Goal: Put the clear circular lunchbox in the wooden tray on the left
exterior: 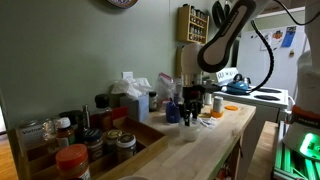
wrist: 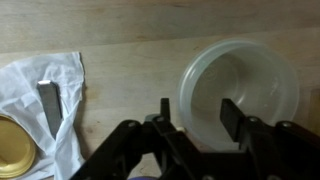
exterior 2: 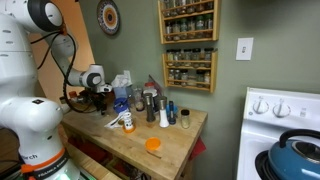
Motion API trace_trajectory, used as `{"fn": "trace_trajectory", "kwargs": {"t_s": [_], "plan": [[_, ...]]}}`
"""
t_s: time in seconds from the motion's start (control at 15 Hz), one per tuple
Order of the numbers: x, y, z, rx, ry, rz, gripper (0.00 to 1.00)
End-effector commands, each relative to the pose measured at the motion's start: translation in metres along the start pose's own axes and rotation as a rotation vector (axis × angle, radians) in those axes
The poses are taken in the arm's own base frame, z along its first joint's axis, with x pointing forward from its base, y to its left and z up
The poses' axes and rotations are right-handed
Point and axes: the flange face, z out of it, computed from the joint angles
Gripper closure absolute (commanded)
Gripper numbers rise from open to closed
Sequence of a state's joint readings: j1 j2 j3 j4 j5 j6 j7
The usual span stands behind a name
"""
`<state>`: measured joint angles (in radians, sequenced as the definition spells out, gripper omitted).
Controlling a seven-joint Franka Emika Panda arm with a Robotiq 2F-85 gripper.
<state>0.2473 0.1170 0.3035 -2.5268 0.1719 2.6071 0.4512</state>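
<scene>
Presently, gripper [wrist: 198,108]: fingers spread, straddling wall of clear round plastic lunchbox [wrist: 250,80].
Risk: thin slick wall may squirt from between fingers when pinched.

**Crowded tray, open counter between it and the gripper**

In the wrist view, the gripper [wrist: 200,118] hangs with its jaws apart, astride the near rim of the clear circular lunchbox [wrist: 240,88]. Bare wood lies beyond the lunchbox and in a narrow strip beside it. Crumpled white paper [wrist: 45,90] and a gold lid [wrist: 12,148] close off the far side of that strip.

In an exterior view, the wooden tray [exterior: 150,135] is crowded with jars [exterior: 72,158], and little of its floor shows. The counter [exterior: 205,145] between tray and gripper is open. Bottles and boxes [exterior: 135,92] line the wall behind. In an exterior view, a small orange object [exterior 2: 153,145] sits near the counter's front edge.
</scene>
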Motion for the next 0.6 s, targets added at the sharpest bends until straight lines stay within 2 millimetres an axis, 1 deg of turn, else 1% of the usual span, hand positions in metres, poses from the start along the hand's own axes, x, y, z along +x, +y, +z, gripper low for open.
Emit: {"fn": "trace_trajectory", "kwargs": {"t_s": [0.0,0.07,0.2,0.4,0.47,0.53], "plan": [[-0.009,-0.003,-0.017,0.003,0.031,-0.012,0.73],[-0.011,-0.005,-0.025,0.005,0.040,-0.026,0.81],[-0.016,-0.012,-0.039,-0.008,0.057,-0.053,0.94],[-0.025,-0.025,-0.056,-0.004,0.053,-0.093,1.00],[-0.027,-0.029,-0.064,0.000,0.056,-0.100,0.98],[-0.031,-0.039,-0.079,0.024,0.063,-0.117,0.96]]}}
